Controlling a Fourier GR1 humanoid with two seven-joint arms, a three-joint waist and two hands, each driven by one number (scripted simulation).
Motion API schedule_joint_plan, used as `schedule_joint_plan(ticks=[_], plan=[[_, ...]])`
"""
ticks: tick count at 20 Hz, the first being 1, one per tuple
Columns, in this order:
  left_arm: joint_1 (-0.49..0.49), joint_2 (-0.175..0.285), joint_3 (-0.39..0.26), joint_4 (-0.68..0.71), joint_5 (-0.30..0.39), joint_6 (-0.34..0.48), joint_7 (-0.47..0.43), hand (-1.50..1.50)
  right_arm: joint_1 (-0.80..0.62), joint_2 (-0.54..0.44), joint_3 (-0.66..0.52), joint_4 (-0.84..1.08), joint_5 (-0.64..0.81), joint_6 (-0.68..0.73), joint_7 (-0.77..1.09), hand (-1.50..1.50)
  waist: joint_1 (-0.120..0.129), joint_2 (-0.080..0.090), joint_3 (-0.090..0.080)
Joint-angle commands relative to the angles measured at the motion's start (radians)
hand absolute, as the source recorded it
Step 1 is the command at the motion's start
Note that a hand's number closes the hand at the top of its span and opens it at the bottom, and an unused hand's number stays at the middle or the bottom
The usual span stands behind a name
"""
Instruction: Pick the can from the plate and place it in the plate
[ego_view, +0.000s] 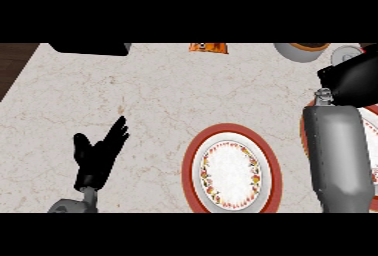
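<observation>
Two plates lie on the table, the middle plate bare, the right plate beneath the right hand, whose clasp I cannot tell and just beyond which shows the light, slippery can, best taken round its sides; the left hand rests open.

On my feed, a pale marble counter with faint brown veins fills most of the view. Along its far edge I count 4 things. At the left is a flat black object, cut off by the frame. Near the middle is an orange item with dark markings, only its lower part showing. Further right sits a cream bowl with a brown inside, and just beside it the can's small round silvery top. Dark wood floor shows past the counter's left edge.
</observation>
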Motion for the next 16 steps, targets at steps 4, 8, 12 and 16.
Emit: schedule_joint_plan(ticks=[4, 8, 12, 16], plan=[[0.004, 0.005, 0.022, 0.024, 0.003, 0.000, -0.023, 0.00, 0.024, 0.048, -0.166, 0.010, 0.202, -0.238, 0.262, 1.50, -0.016, -0.002, 0.001], [0.026, 0.004, 0.006, -0.009, -0.005, 0.009, 0.005, 0.00, 0.076, 0.058, -0.250, -0.014, 0.321, -0.275, 0.262, 1.50, -0.029, -0.015, 0.001], [0.007, -0.003, 0.025, 0.023, 0.003, 0.012, -0.003, 0.00, 0.162, 0.065, -0.313, -0.026, 0.297, -0.379, 0.262, 1.50, -0.045, -0.015, 0.002], [0.082, -0.013, -0.012, -0.012, -0.021, 0.017, -0.029, 0.00, 0.206, 0.065, -0.392, -0.030, 0.274, -0.460, 0.225, 1.50, -0.044, -0.026, 0.002]])
